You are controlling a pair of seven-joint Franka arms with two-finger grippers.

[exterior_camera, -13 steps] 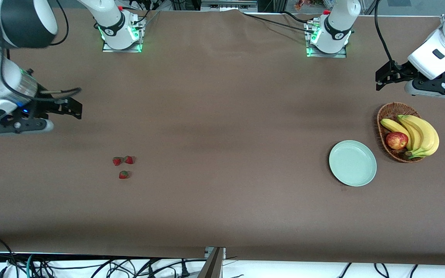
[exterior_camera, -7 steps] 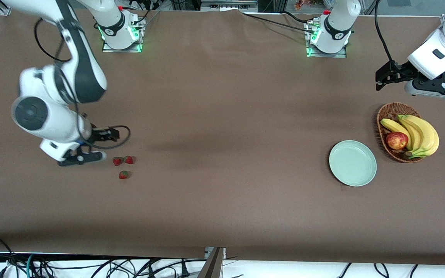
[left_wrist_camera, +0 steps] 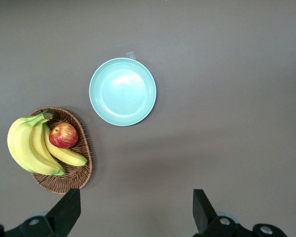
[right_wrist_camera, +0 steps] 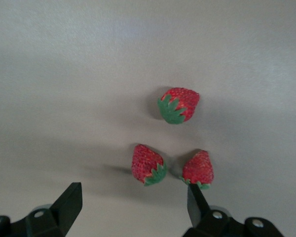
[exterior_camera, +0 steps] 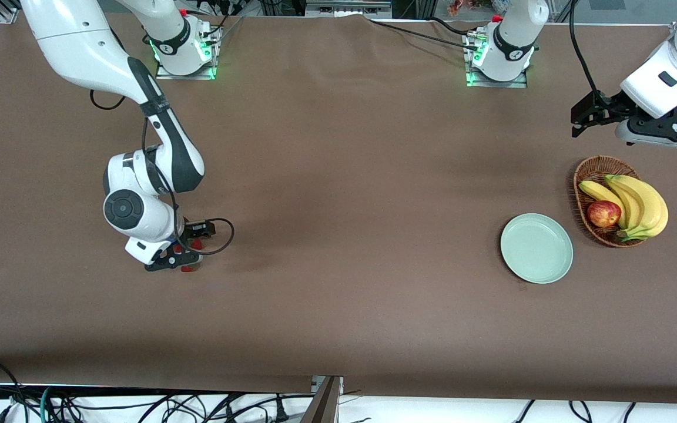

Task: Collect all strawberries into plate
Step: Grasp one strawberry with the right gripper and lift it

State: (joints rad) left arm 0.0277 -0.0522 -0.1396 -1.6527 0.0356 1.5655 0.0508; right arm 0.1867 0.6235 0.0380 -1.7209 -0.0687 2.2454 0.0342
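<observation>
At the right arm's end of the brown tabletop (exterior_camera: pixel 338 235), the right gripper (exterior_camera: pixel 181 257) hangs low over the three strawberries (right_wrist_camera: pixel 179 104), its body covering most of them in the front view, where only slivers of red show. From the right wrist view its jaws stand apart with nothing between them, and all three berries lie on bare cloth, apart from one another: one alone, two close side by side. Each is a small, pitted red cone capped with a dark green leafy top; they lie on their sides, the lone one with its leaves turned toward the pair, the pair with their tips pointing toward it. Nothing else stands near them. Well apart, toward the left arm's end, the pale mint-green plate (exterior_camera: pixel 536 248) sits flat and empty, round with a smooth raised rim. Just beside it a wicker basket (exterior_camera: pixel 586 176) holds bananas (exterior_camera: pixel 638 202) and an apple (exterior_camera: pixel 603 213). The left gripper (exterior_camera: pixel 585 114) waits above the tabletop by the basket, jaws wide open and holding nothing.
</observation>
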